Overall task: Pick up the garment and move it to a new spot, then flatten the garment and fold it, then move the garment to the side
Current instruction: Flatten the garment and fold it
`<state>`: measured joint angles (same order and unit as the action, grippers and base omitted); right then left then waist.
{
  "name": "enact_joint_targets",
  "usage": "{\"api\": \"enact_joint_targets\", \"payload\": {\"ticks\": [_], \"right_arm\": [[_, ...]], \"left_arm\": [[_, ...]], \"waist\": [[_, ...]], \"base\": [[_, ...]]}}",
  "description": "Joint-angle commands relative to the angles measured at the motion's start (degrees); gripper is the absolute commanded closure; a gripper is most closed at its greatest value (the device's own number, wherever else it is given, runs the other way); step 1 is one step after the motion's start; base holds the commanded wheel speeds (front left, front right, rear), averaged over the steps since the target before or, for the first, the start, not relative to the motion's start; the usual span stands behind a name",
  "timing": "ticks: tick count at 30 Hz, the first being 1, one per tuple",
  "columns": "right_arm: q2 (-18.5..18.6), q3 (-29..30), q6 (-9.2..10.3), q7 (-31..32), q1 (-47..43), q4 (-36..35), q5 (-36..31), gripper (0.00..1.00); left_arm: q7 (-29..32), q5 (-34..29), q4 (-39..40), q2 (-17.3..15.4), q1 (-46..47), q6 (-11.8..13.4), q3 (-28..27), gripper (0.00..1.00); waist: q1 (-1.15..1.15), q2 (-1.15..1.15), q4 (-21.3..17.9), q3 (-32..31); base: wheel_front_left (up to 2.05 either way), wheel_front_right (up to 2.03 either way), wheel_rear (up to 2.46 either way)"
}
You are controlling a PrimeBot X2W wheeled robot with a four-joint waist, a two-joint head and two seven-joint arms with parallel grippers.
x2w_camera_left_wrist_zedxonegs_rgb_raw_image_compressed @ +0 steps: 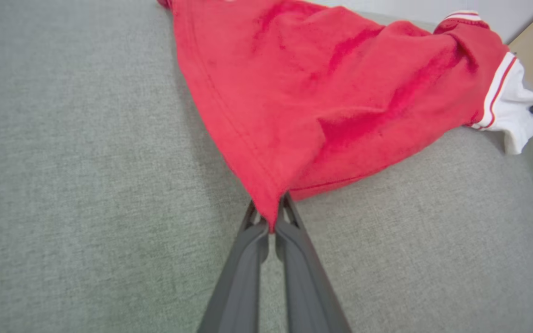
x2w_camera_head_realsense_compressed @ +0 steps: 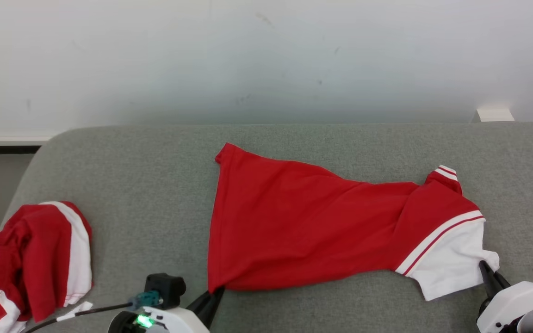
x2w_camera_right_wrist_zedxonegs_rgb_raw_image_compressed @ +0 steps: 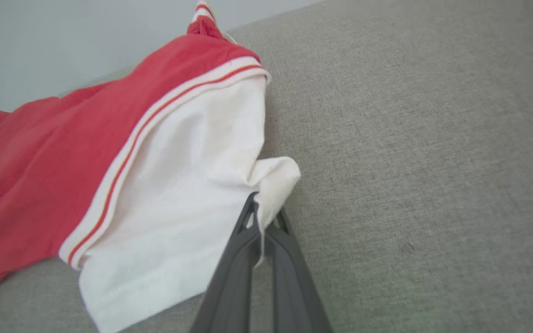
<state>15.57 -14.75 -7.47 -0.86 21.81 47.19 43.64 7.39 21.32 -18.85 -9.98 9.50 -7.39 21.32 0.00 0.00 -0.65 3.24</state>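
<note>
While on cushion (x2w_camera_head_realsense_compressed: 109, 162), garment (x2w_camera_head_realsense_compressed: 303, 222) between both pincers (x2w_camera_left_wrist_zedxonegs_rgb_raw_image_compressed: 271, 215) (x2w_camera_right_wrist_zedxonegs_rgb_raw_image_compressed: 264, 215)

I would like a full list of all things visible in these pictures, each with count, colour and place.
padded surface: 1, grey, across the foreground
spread garment: 1, red with a white part, middle of the surface
crumpled garment: 1, red and white, left end of the surface
wall: 1, white, behind
left gripper: 1, dark, shut on the spread garment's near red corner
right gripper: 1, dark, shut on its white part
</note>
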Motion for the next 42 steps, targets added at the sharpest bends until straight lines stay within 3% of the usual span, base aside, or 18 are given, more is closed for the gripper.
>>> {"api": "enact_joint_targets", "payload": {"ticks": [1, 11, 18, 22, 30, 42], "right_arm": [[0.17, -0.22, -0.03, -0.78, -1.05, -1.09, 1.14, 1.00], [2.72, -2.16, -0.03, -1.64, -1.02, -19.02, 11.11, 1.00], [3.53, -1.24, -0.03, 0.23, 7.85, -26.17, 17.82, 1.00], [1.56, 0.88, -0.03, 0.32, 17.43, -23.09, 21.13, 1.00], [-3.08, 3.47, -0.03, -5.96, 42.47, -8.37, 20.49, 1.00], [-1.34, -2.30, -0.02, -11.05, 65.66, 1.94, 14.13, 1.00]], "left_arm": [[-0.51, 0.41, 0.58, -0.39, -0.45, -0.14, -0.27, 1.00], [-1.17, 1.58, 7.07, -2.33, 1.94, -0.13, -0.98, 1.00], [0.50, 2.42, 7.59, -5.74, 13.84, -0.15, -0.92, 1.00], [0.65, 4.47, 3.54, -8.28, 24.76, -0.15, -0.60, 1.00], [-0.91, 8.06, -8.07, -12.57, 47.77, -0.03, 1.76, 1.00], [-3.70, 12.33, -25.81, -11.77, 71.27, -0.03, 4.81, 1.00]], "waist": [[0.00, 0.00, 0.35, -0.71], [0.00, 0.00, -1.28, -1.49], [0.00, 0.00, -2.46, 3.98], [0.00, 0.00, -3.95, 8.94], [0.00, 0.00, -6.28, 18.76], [0.00, 0.00, -6.07, 24.00]], "base": [[0.00, 0.00, 0.00], [0.00, 0.00, 0.00], [0.00, 0.00, 0.00], [0.00, 0.00, 0.00], [0.00, 0.00, 0.00], [0.00, 0.00, 0.00]]}}
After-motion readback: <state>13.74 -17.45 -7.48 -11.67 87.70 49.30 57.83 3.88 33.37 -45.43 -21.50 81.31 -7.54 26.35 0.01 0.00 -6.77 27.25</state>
